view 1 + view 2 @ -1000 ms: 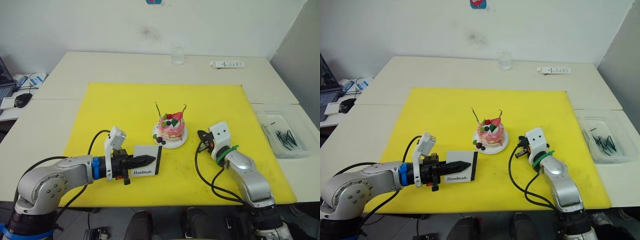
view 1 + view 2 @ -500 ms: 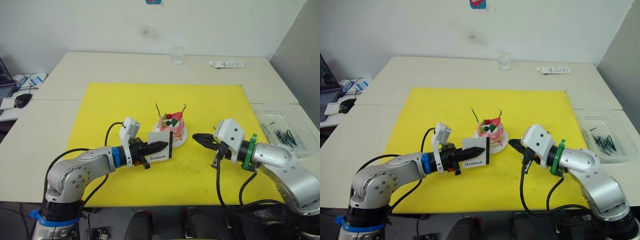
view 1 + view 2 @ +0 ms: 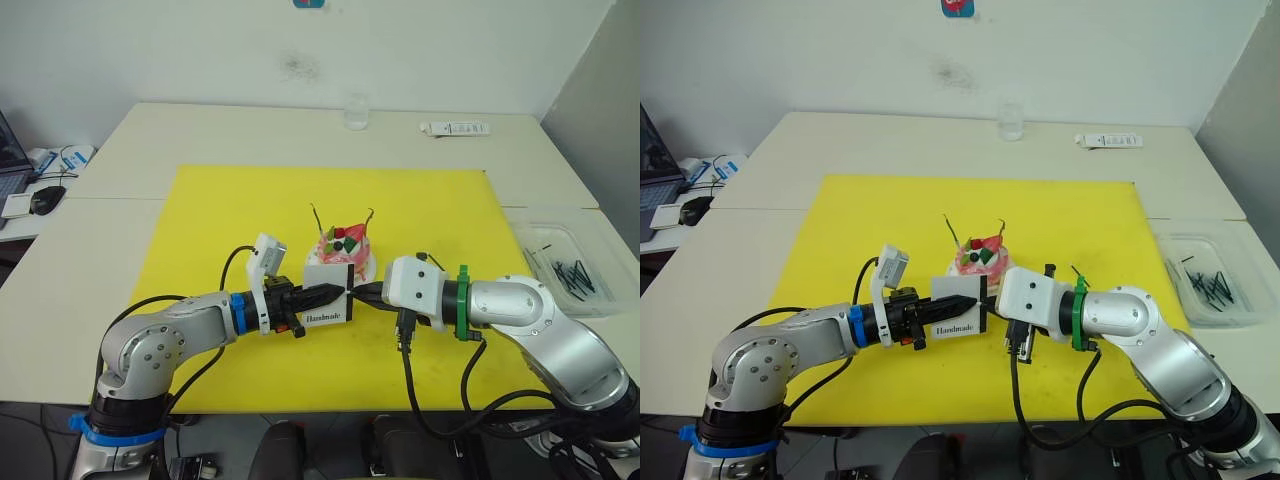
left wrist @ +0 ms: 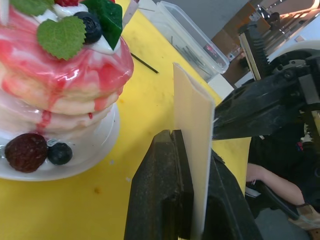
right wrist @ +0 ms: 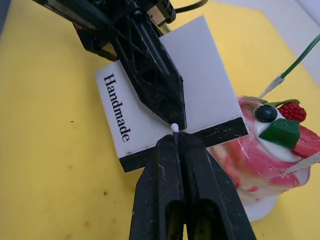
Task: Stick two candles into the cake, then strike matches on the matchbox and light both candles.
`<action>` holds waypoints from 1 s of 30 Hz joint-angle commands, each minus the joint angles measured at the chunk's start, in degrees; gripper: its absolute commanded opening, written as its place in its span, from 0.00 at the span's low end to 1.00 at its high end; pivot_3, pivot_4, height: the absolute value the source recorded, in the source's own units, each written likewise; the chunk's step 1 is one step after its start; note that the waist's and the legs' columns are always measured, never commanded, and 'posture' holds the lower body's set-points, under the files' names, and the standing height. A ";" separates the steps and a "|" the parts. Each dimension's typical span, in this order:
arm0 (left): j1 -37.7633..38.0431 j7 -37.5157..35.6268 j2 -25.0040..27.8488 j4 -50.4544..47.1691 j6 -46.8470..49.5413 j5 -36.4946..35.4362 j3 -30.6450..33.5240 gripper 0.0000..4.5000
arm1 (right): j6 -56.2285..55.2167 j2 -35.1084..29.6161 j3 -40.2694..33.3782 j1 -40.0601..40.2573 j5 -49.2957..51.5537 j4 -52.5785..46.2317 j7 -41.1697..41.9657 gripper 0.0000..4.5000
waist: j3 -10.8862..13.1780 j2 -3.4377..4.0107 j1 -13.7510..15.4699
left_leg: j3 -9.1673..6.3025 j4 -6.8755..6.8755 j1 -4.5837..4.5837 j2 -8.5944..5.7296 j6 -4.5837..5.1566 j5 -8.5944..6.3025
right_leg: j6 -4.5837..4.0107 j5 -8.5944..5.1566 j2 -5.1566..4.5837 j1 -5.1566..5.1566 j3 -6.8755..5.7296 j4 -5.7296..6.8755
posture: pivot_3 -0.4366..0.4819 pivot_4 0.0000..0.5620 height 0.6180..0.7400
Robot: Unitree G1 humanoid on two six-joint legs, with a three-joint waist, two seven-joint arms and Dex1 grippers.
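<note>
Tool and matchbox meet over yellow mat.

Centre of the frame: the cake on its plate, on the mat, two candles rising from its top. Just below it the matchbox, held by the left gripper from the left, the right gripper holding a match to it from the right. At right edge, a tray holding matches. A glass stands top centre.
</note>
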 commanded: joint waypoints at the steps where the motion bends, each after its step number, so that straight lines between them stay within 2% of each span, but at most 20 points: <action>1: -0.74 -0.26 0.44 -1.66 0.08 -1.31 0.62 0.00 | -2.40 0.14 0.38 -1.01 -2.01 0.34 0.17 0.01 | 0.00 0.00 0.02 | -0.01 0.00 0.00 0.00 0.00 0.00 | 0.00 0.00 0.00 0.00 -0.01 0.00 | 0.48 0.27 1.00; 20: -1.04 -0.01 -0.43 -1.72 -0.07 -1.94 0.91 0.00 | -6.47 -0.36 1.82 0.34 -6.68 4.08 2.48 0.01 | 0.00 0.00 0.03 | 0.00 0.00 0.00 0.01 0.00 0.00 | 0.00 0.00 0.00 0.00 0.00 0.00 | 0.48 0.27 1.00; 24: -1.67 0.37 -1.67 -2.02 -0.71 -2.31 0.82 0.00 | -7.91 0.08 4.15 0.45 -7.84 5.01 3.88 0.01 | 0.00 0.00 0.03 | -0.01 0.00 0.00 0.01 0.00 0.00 | 0.00 0.00 0.00 0.00 -0.01 0.00 | 0.48 0.27 1.00; 28: -6.12 0.73 -2.86 -1.82 -3.12 -1.15 1.26 0.00 | -14.12 -2.58 7.08 1.61 -9.28 6.68 9.22 0.01 | 0.01 -0.03 0.19 | -0.01 0.00 0.00 0.00 0.00 0.00 | 0.00 0.00 0.00 0.00 -0.02 0.00 | 0.48 0.27 1.00; 30: -12.61 1.14 -1.43 -0.48 -3.39 -2.97 4.66 0.00 | -15.74 -4.79 5.26 2.07 -7.32 4.86 12.66 0.01 | 0.05 -0.07 0.61 | -0.09 0.03 -0.02 -0.02 0.00 0.00 | 0.00 0.00 0.02 0.02 -0.10 0.00 | 0.48 0.27 1.00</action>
